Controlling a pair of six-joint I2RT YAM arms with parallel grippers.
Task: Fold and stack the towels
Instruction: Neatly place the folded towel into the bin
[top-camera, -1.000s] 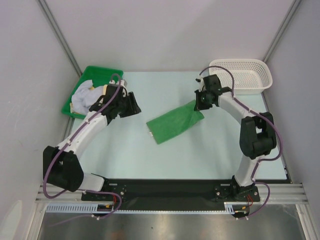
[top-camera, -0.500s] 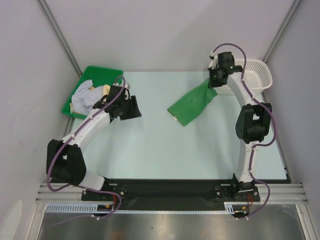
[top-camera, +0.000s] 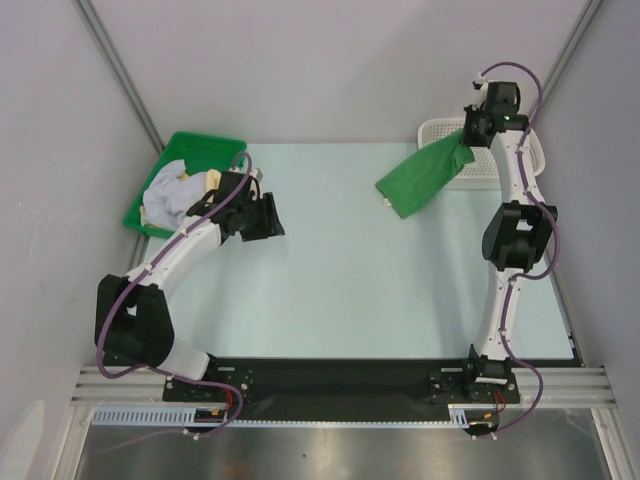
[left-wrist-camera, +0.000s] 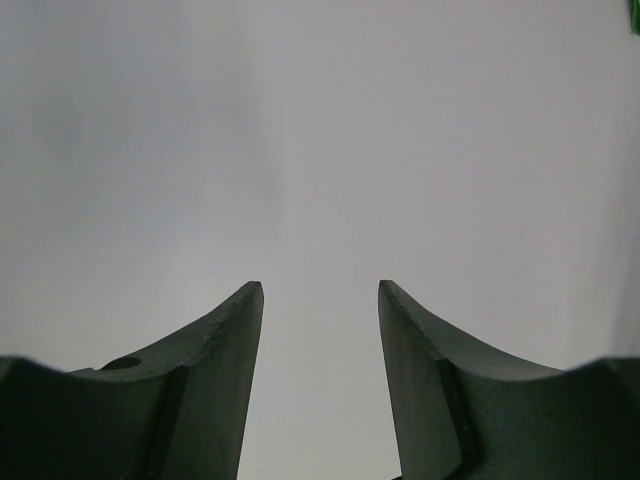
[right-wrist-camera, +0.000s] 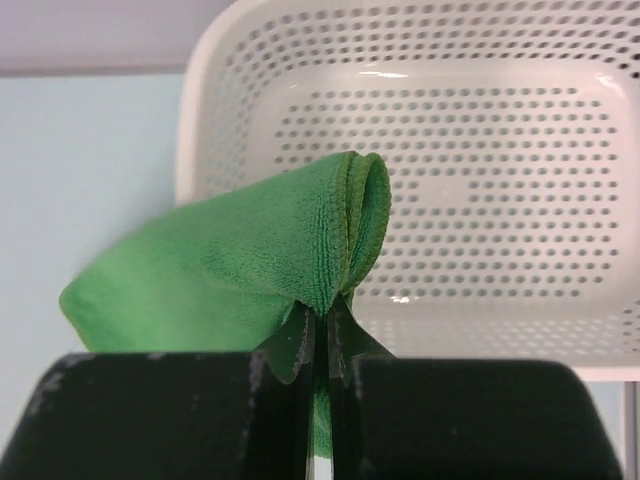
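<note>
A folded green towel (top-camera: 425, 176) hangs in the air by one corner, pinched in my right gripper (top-camera: 470, 135), which is shut on it at the near left rim of the white mesh basket (top-camera: 535, 150). The right wrist view shows the green towel (right-wrist-camera: 240, 265) bunched above the closed right gripper (right-wrist-camera: 322, 310), with the basket (right-wrist-camera: 470, 180) just behind and nothing lying in it. A pale lavender towel (top-camera: 170, 195) and a yellow one (top-camera: 213, 178) lie crumpled in the green tray (top-camera: 200, 145). My left gripper (top-camera: 272, 218) hovers open beside that tray, holding nothing; its wrist view shows the left gripper (left-wrist-camera: 320, 295) against bare surface.
The grey enclosure walls stand close on both sides, with slanted metal posts (top-camera: 120, 75) in the back corners. The pale table top (top-camera: 330, 280) lies between the arms. The right arm (top-camera: 515, 240) stretches upright along the table's right edge.
My right gripper has carried the green towel up off the table's middle and back to the right, as far as the basket's rim. The left arm has barely shifted.
</note>
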